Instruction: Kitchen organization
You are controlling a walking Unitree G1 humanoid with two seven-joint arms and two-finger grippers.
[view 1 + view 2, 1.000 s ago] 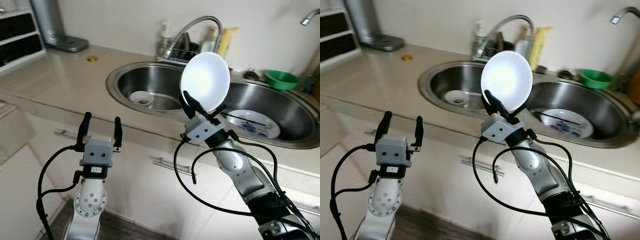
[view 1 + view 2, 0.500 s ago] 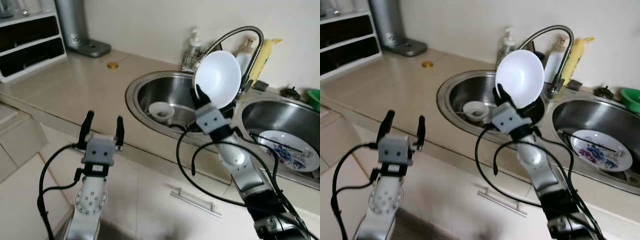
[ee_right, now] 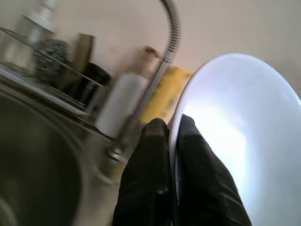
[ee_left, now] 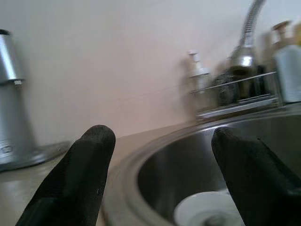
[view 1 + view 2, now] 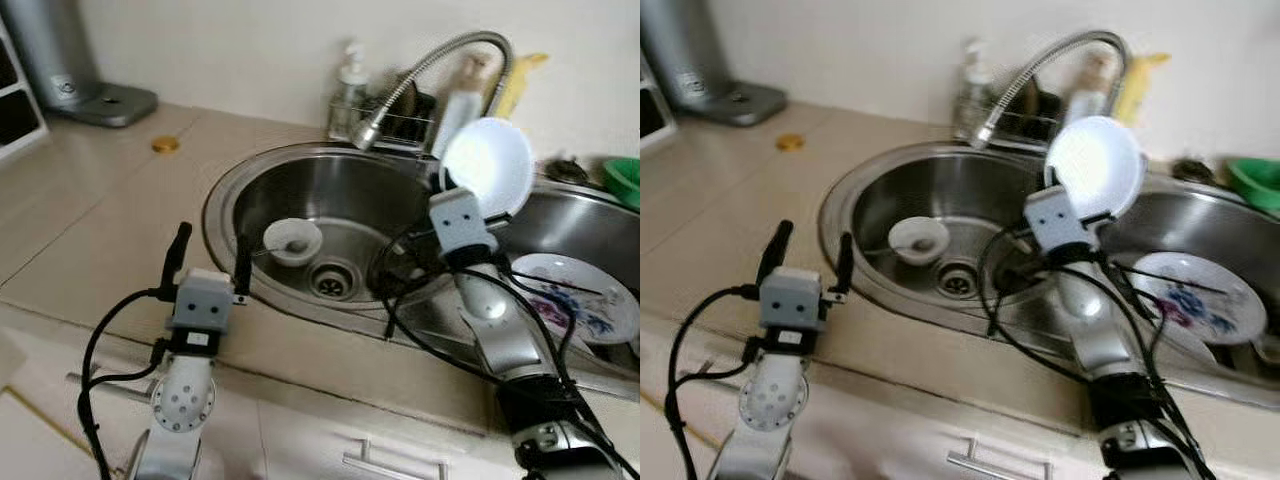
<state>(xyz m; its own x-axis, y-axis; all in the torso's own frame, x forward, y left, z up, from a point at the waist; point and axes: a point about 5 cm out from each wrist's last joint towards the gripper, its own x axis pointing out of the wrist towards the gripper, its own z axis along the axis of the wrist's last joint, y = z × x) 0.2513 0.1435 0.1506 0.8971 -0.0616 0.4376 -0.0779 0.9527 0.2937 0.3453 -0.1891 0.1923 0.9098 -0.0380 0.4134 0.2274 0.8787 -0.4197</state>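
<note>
My right gripper (image 3: 171,127) is shut on the rim of a white dish (image 5: 488,165), holding it upright on edge above the divide between the two sink basins. In the right wrist view the dish (image 3: 235,141) sits pinched between both black fingers (image 3: 150,188). My left gripper (image 5: 212,240) stands open and holds nothing, at the front rim of the left basin (image 5: 225,215). A small white bowl (image 5: 292,238) lies in that basin beside the drain. A blue-patterned plate (image 5: 570,305) lies in the right basin.
A flexible faucet (image 5: 430,65) arches over the left basin. Behind it stand a soap dispenser (image 5: 350,90) and a wire rack with bottles (image 5: 400,115); a green bowl (image 5: 625,172) is behind the right basin. On the counter are a gold lid (image 5: 165,144) and a silver appliance (image 5: 60,60).
The camera has moved closer to the sink and looks down more. My right gripper has carried the white dish further over the sink, toward the divide. The left gripper stays open.
</note>
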